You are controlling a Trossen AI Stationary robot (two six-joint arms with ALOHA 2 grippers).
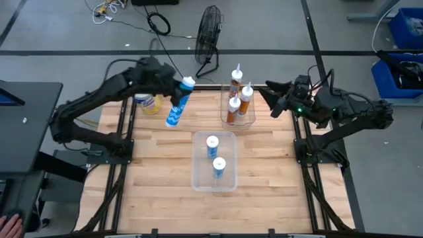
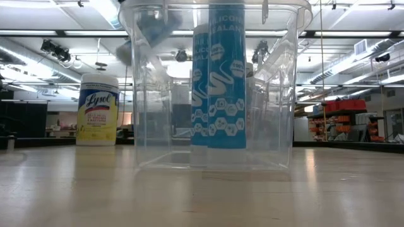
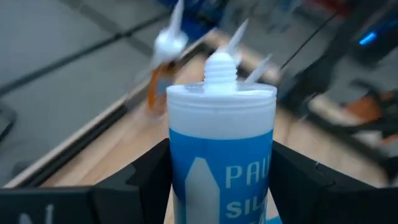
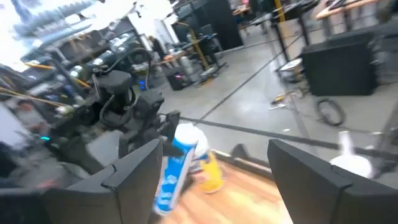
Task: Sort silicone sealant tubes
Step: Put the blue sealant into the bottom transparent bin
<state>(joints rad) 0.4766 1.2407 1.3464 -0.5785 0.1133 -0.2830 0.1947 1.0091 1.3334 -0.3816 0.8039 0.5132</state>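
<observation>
My left gripper (image 1: 177, 92) is shut on a blue silicone sealant tube (image 1: 177, 109) and holds it high over the table's far left. Two more blue tubes (image 1: 215, 155) stand upright in a clear bin (image 1: 195, 162) at mid table. They also show in the low view as blue tubes (image 2: 218, 82). Three orange tubes (image 1: 238, 99) stand in a second clear bin (image 1: 223, 112) at the far edge. My right gripper (image 1: 269, 99) hangs open in the air just right of the orange tubes, holding nothing. My left gripper pinches the blue tube's body (image 3: 186, 186) between its two fingers (image 3: 140, 183), one on each side. Its white threaded nozzle end (image 3: 221, 68) sticks out beyond the fingers. The tube is lifted clear of the table and tilted, with the nozzle end toward the far right.
A squat yellow canister with a white lid (image 1: 147, 102) stands at the far left, under my left arm; it also shows in the low view (image 2: 96, 110). A black fan (image 1: 208, 33) stands on the floor beyond the far edge. Bare wood lies along the near side.
</observation>
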